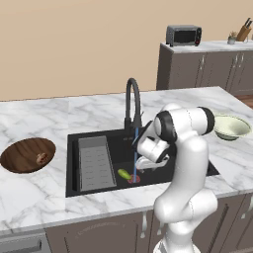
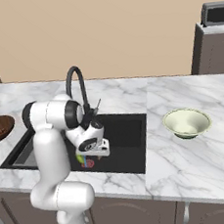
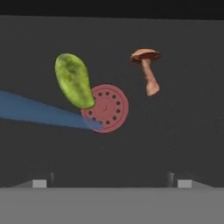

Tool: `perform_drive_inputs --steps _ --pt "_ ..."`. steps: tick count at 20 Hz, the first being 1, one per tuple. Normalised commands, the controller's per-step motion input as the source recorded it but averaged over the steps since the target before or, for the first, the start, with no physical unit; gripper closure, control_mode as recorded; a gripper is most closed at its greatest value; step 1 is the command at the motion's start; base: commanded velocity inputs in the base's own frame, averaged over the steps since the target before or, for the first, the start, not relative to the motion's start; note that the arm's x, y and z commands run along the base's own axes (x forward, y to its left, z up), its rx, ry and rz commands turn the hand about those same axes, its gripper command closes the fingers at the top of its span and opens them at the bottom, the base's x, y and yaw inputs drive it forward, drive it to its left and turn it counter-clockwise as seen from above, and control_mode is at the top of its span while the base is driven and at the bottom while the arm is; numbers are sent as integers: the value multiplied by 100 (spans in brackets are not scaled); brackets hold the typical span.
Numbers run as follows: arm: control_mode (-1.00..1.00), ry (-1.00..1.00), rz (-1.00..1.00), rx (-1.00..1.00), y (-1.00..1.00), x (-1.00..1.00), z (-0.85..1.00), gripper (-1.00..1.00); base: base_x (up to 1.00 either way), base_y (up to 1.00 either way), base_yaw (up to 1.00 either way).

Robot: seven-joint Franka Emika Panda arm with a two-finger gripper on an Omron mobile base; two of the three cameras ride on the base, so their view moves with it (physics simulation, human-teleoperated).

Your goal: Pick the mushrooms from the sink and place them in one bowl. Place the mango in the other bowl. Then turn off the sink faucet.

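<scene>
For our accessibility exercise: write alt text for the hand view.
A yellow-green mango and a reddish-brown mushroom lie on the black sink floor either side of a red drain. A blue water stream hits the drain, and the open hand hangs above.

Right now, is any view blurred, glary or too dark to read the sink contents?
Hand view: dim basin, yet mango, mushroom and red drain read sharply. Left base view: even light, no glare; the mango is small. Right base view: the arm hides part of the sink floor.
</scene>
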Motion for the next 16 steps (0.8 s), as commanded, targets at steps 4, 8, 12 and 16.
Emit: perform_drive_inputs --steps 4,8,12,16 --pt "-100 0 3 0 0 24 -23 -100 0 0 0" --pt "-100 0 3 0 0 23 -24 -100 0 0 0" --pt "-100 0 2 0 0 24 -21 -100 0 0 0" --pt "-100 0 1 0 0 26 -17 -100 0 0 0"
